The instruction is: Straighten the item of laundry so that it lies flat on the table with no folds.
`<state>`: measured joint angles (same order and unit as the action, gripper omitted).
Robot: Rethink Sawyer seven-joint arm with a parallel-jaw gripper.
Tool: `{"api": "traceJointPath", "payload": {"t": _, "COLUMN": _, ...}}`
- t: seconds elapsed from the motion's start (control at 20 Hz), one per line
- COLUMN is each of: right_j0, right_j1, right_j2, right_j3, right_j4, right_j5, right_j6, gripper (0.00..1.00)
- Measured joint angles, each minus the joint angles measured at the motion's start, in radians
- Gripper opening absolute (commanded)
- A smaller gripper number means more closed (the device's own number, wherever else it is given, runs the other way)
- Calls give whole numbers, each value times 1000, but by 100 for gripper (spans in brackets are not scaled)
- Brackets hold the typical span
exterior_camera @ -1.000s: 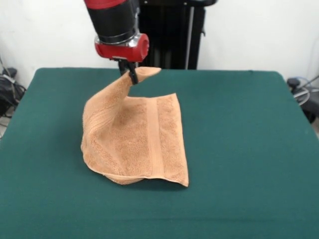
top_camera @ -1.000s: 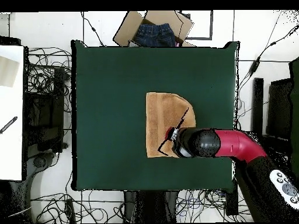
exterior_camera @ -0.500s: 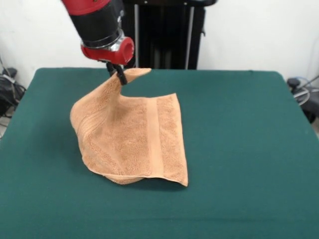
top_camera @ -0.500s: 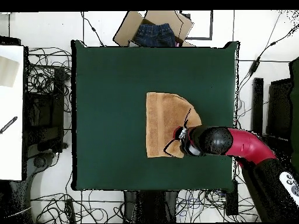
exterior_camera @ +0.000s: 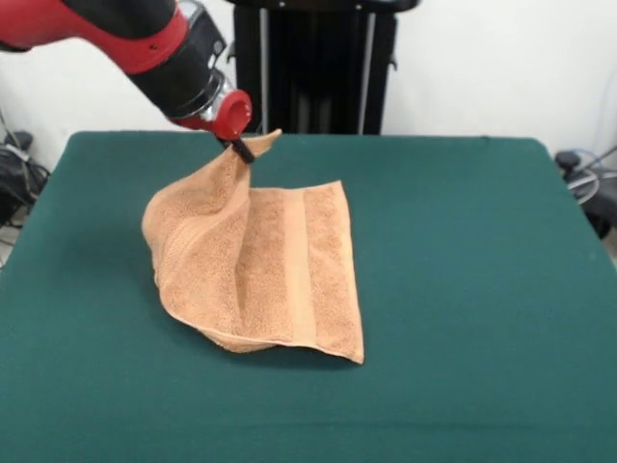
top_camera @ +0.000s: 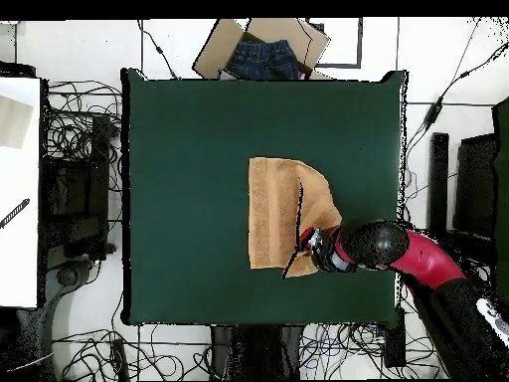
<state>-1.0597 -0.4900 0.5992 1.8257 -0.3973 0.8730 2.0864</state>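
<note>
End effector (exterior_camera: 239,148) of the red and black arm, clamped on one raised corner of the light orange-tan terry towel (exterior_camera: 260,270); the towel's remainder lies folded on the dark green felt-covered bench (exterior_camera: 463,251), near its middle.

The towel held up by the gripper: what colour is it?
Light orange-tan, with a woven band; the towel shows best in the front view.
</note>
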Motion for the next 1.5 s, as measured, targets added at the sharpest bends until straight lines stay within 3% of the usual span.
{"api": "traceJointPath", "payload": {"t": 0.4, "right_j0": 14, "right_j1": -115, "right_j2": 10, "right_j3": 34, "right_j4": -191, "right_j5": -210, "right_j6": 0, "gripper": 0}}
{"api": "traceJointPath", "payload": {"t": 0.45, "right_j0": 33, "right_j1": -155, "right_j2": 6, "right_j3": 39, "right_j4": -243, "right_j5": -270, "right_j6": 0, "gripper": 0}}
{"api": "traceJointPath", "payload": {"t": 0.65, "right_j0": 81, "right_j1": -208, "right_j2": -6, "right_j3": 43, "right_j4": -306, "right_j5": -341, "right_j6": 0, "gripper": 0}}
{"api": "traceJointPath", "payload": {"t": 1.0, "right_j0": 231, "right_j1": -264, "right_j2": -92, "right_j3": 41, "right_j4": -393, "right_j5": -469, "right_j6": 0, "gripper": 0}}
{"api": "traceJointPath", "payload": {"t": 1.5, "right_j0": 547, "right_j1": -205, "right_j2": -390, "right_j3": 25, "right_j4": -425, "right_j5": -762, "right_j6": 7, "gripper": 0}}
